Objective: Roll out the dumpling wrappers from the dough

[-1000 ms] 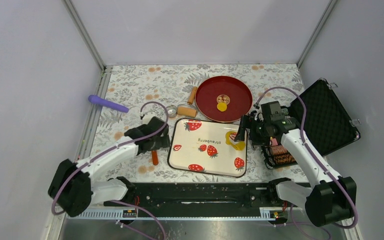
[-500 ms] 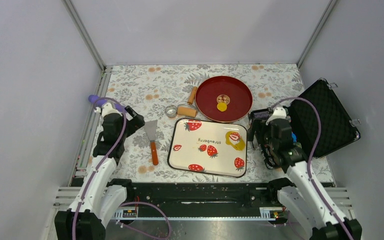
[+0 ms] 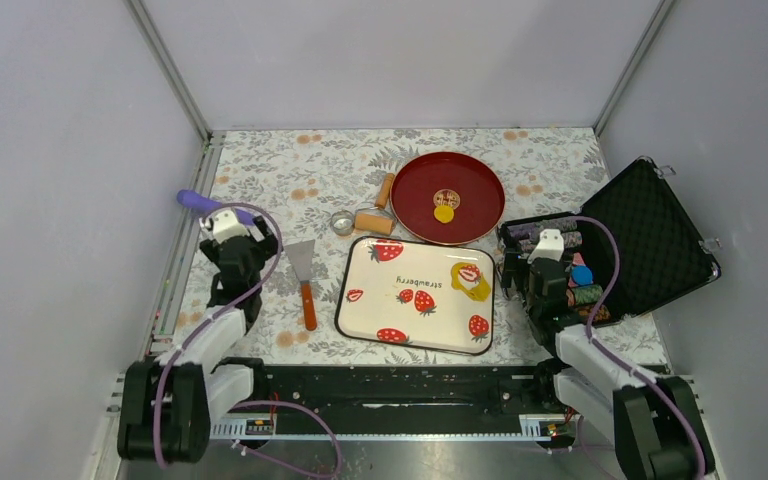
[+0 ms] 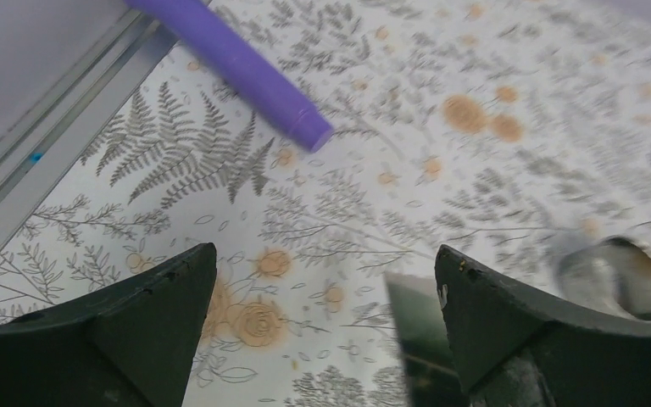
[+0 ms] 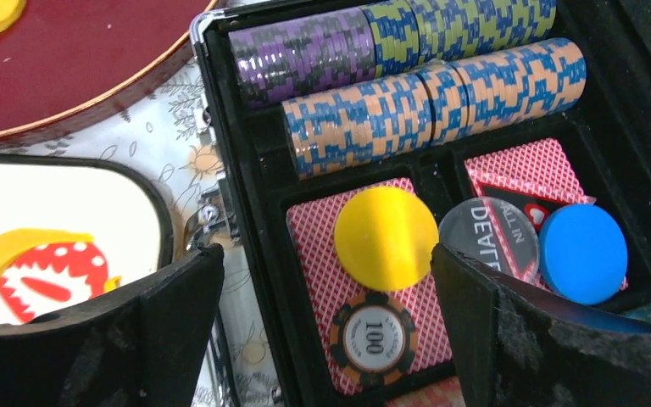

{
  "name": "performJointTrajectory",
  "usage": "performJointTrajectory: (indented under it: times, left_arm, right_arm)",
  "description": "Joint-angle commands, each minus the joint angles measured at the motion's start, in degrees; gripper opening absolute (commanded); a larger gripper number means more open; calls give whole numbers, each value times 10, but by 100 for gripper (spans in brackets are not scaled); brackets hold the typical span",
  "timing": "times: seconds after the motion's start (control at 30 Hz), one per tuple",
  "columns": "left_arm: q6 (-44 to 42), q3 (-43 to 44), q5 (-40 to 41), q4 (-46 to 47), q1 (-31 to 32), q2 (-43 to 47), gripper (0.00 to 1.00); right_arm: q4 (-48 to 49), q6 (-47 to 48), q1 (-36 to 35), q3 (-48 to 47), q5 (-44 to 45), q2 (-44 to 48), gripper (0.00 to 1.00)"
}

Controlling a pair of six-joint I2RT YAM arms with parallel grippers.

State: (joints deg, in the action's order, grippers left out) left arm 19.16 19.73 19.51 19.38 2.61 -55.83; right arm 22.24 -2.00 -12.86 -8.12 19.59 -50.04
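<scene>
left jaws wide, empty; right jaws wide, empty; dough flattened on strawberry tray, one wrapper on red plate

arm links: white shells, black joints
cables: purple, one looping along each arm
fingers: dark, matte, wedge-shaped

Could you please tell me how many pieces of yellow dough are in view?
2. A small round wrapper lies on the red plate; a flattened dough patch lies on the strawberry tray, at its right side. The yellow disc in the case looks like a chip.
</scene>
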Motion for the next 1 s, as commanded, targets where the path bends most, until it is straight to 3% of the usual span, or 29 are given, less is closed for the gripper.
performJointTrajectory:
  times: [0.0,0.07,0.13,0.2,0.33,0.97]
  left_arm:
    - [-101,-36,43,266,4,-77,99]
    - [-102,-37,40,289,6,-113,99]
    - [-122,-84,14,437,8,-176,99]
    - [-157,-103,-35,510,21,-218,99]
    - [-162,-67,-33,428,31,-215,99]
    - [-157,-66,-22,428,33,-214,99]
  right_arm:
    - [137,25,27,-51,-2,-81,99]
    - [144,-23,67,-74,-27,-121,99]
    - [185,-43,100,-89,-76,-161,100]
    - [202,-10,108,-107,-83,-193,99]
    - [354,-19,123,-72,-107,-279,100]
    - [346,-20,123,-73,-107,-277,99]
